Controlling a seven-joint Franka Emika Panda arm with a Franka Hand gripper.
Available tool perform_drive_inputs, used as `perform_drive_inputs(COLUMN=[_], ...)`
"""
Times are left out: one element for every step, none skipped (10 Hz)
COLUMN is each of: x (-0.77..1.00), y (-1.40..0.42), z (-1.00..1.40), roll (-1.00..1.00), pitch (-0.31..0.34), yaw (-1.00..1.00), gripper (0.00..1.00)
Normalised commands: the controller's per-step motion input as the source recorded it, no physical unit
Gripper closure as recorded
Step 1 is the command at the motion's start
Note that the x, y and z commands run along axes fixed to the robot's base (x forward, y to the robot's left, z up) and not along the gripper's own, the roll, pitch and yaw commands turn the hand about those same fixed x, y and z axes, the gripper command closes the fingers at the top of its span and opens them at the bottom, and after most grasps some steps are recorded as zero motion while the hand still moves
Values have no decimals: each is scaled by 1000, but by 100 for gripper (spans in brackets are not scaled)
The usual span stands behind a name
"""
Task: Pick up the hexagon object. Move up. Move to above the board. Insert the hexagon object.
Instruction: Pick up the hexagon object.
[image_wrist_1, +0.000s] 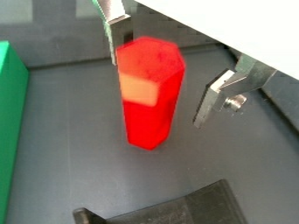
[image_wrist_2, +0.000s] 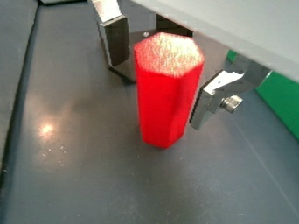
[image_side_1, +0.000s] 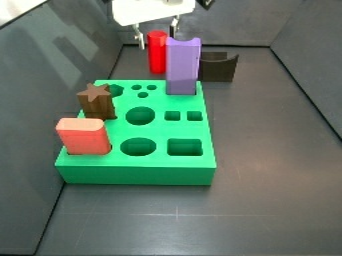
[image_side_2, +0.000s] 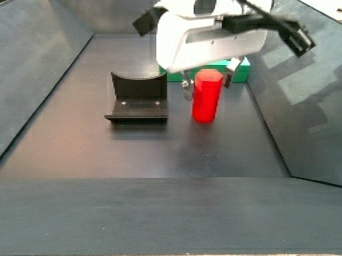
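Note:
The hexagon object (image_wrist_1: 149, 87) is a tall bright red prism standing upright on the dark floor; it also shows in a wrist view (image_wrist_2: 167, 87) and in both side views (image_side_1: 156, 52) (image_side_2: 206, 97). My gripper (image_wrist_1: 163, 66) is lowered around its upper part, one finger (image_wrist_1: 114, 35) on one side and one finger (image_wrist_1: 219, 92) on the other. The jaws are open, with a gap showing at one finger. The green board (image_side_1: 134, 150) lies apart from it, past the purple block (image_side_1: 183, 65); its edge also shows in both wrist views (image_wrist_1: 10, 122) (image_wrist_2: 281, 105).
The dark fixture (image_side_2: 138, 98) stands on the floor beside the hexagon object and shows in a side view (image_side_1: 218, 67). A brown star (image_side_1: 96, 97) and a salmon-pink block (image_side_1: 83, 135) sit on the board. Grey walls enclose the floor.

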Motion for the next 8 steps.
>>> perform_drive_inputs(x=[0,0,0,0,0,0,0,0], y=[0,0,0,0,0,0,0,0], z=[0,0,0,0,0,0,0,0], roll=[0,0,0,0,0,0,0,0], pitch=[0,0,0,0,0,0,0,0], yaw=[0,0,0,0,0,0,0,0], gripper=[0,100,100,100,100,100,100,100])
